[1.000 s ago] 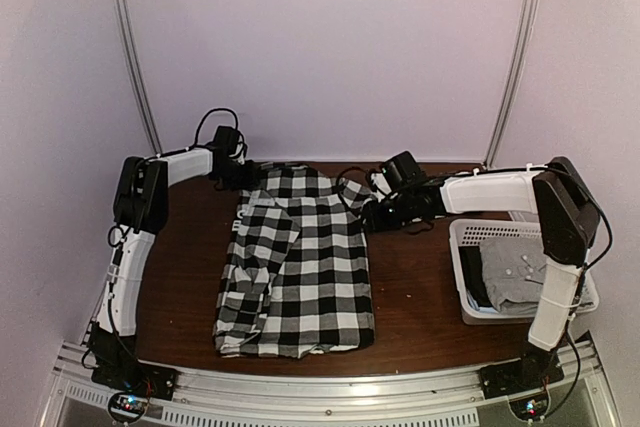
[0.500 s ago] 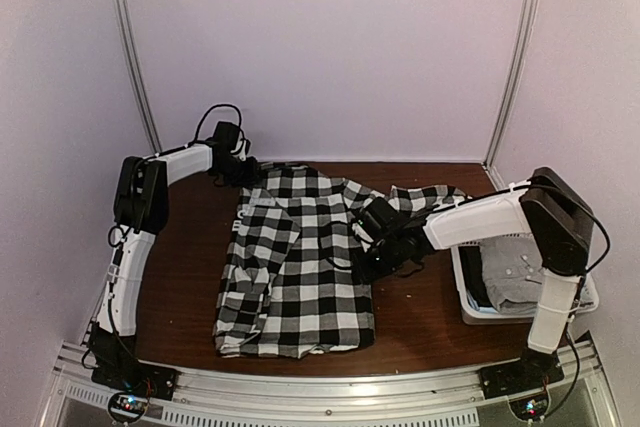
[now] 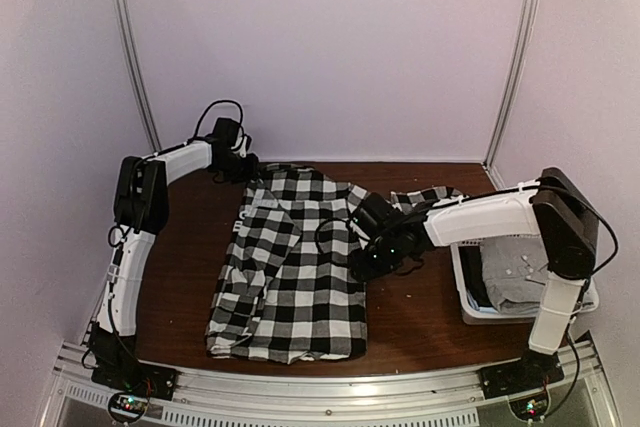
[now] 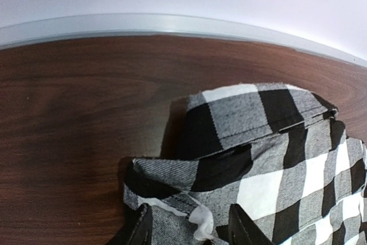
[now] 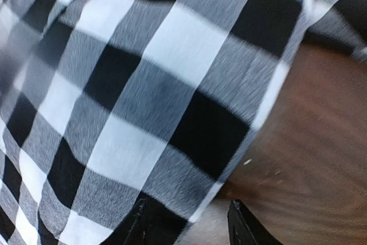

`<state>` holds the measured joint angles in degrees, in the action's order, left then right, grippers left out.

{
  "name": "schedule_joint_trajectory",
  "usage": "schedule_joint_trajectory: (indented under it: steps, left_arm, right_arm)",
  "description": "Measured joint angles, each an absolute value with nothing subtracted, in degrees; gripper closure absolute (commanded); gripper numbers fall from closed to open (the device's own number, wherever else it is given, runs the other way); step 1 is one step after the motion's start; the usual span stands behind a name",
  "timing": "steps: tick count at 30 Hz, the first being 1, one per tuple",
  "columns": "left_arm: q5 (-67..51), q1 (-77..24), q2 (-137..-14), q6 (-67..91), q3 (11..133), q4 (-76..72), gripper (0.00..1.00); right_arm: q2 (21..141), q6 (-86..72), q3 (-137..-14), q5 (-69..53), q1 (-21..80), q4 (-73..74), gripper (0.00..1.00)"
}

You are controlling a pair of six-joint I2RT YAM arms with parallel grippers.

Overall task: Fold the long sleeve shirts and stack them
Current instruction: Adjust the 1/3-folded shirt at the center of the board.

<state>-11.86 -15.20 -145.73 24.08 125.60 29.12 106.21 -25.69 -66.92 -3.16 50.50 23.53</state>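
Note:
The black-and-white checked long sleeve shirt [image 3: 295,277] lies spread on the brown table, and one sleeve [image 3: 432,195] trails right behind the right arm. My left gripper [image 3: 243,165] sits at the shirt's far left corner. In the left wrist view its jaws [image 4: 189,222] stand apart, with bunched collar cloth [image 4: 269,142] between them. My right gripper [image 3: 365,262] rests low on the shirt's right edge. Its jaws [image 5: 189,216] also stand apart, the hem [image 5: 143,84] running between them over bare wood. The grey shirt [image 3: 515,269] lies crumpled in the basket.
A white lattice basket [image 3: 463,282] stands at the table's right edge, beside the right arm's base. Bare brown table [image 3: 420,317] shows on both sides of the checked shirt. Metal rails run along the front edge and up the back corners.
My right gripper has travelled from the shirt's far right corner toward the near side along its right edge. The sleeve now shows to the right, and the shirt's lower part has shifted left. The left gripper stays put.

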Motion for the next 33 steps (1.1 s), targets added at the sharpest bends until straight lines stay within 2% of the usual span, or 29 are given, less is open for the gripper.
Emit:
schedule_joint_trajectory:
  steps: [8, 16, 24, 28, 33]
  left_arm:
    - [-12.27, -15.2, -144.42, 24.05, 127.52, 29.89, 0.51]
    - [-14.55, -16.16, -137.91, 25.02, 124.92, 28.86, 0.51]
    - [-15.27, -20.86, -137.73, 29.08, 120.07, 25.3, 0.52]
    - [-14.92, -21.15, -139.98, 30.74, 120.01, 25.26, 0.52]
    - [-13.21, -20.16, -143.17, 31.88, 120.03, 25.5, 0.52]
  right_arm:
    - [101.54, -24.14, -73.95, -2.66, 33.65, 23.81, 0.48]
    - [103.39, -23.86, -76.18, -2.57, 15.29, 21.28, 0.44]
    - [110.28, -23.97, -79.37, -3.6, 6.55, 18.9, 0.39]
    - [112.86, -23.9, -80.36, -3.62, 3.81, 18.74, 0.33]
    - [114.63, -23.09, -81.1, -2.83, 1.91, 18.92, 0.31]
